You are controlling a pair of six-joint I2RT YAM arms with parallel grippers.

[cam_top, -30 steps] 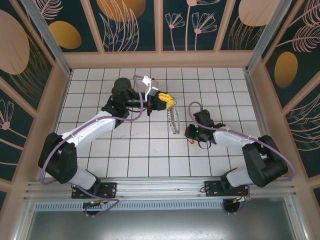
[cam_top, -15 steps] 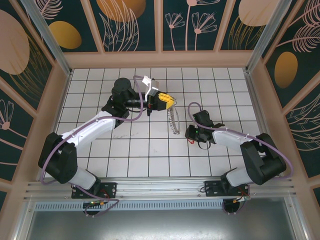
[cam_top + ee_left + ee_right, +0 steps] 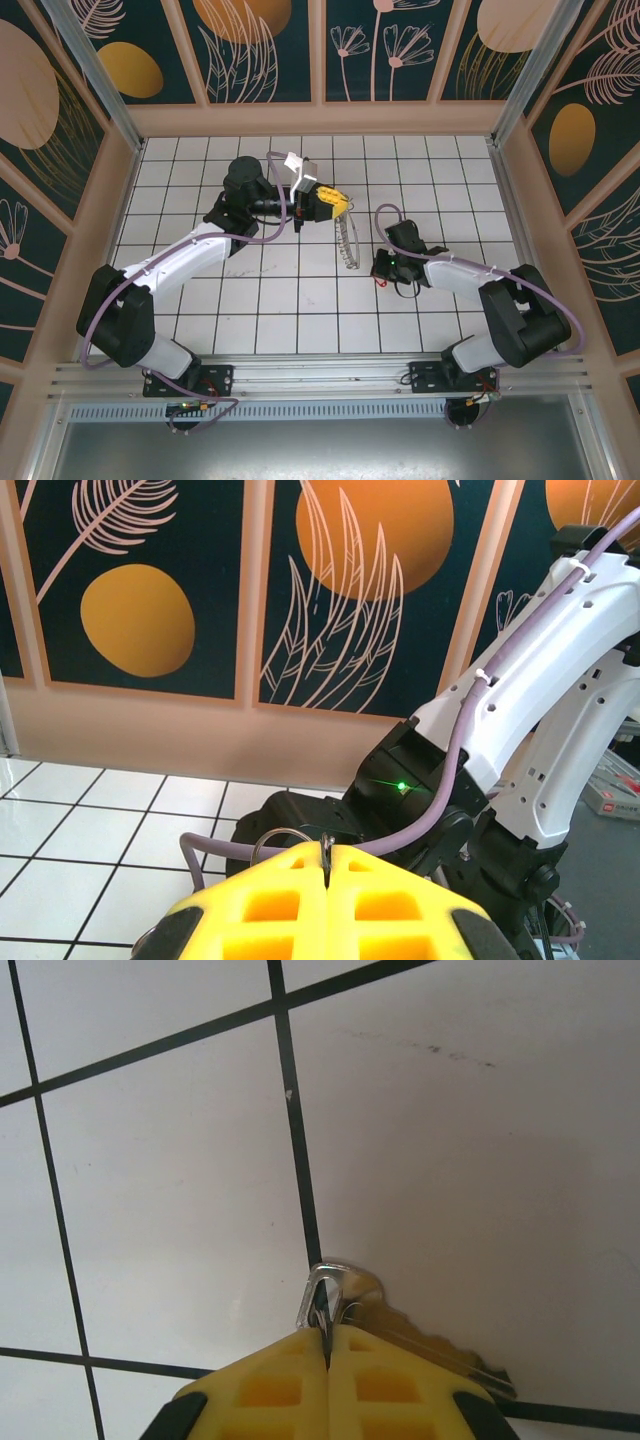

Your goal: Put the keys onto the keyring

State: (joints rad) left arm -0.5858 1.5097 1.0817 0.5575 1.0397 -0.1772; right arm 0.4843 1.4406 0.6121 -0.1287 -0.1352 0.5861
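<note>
Your top cam sits above and behind the arm bases, tilted down over the whole tiled table point(image 3: 300, 310). The left wrist cam looks almost level past the left gripper point(image 3: 327, 848), facing the right arm point(image 3: 520, 710) and a patterned wall point(image 3: 150, 600). The top cam catches that same arm too. The right wrist cam stares straight down past the right gripper point(image 3: 328, 1332), super close to the tiles.

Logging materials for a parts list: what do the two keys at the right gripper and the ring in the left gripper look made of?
Silver key: bright metal, likely steel or nickel-plated, judging by its shine. Yellowish key: brass-looking metal, duller. Ring: thin grey wire with a slight glint, probably steel.
</note>
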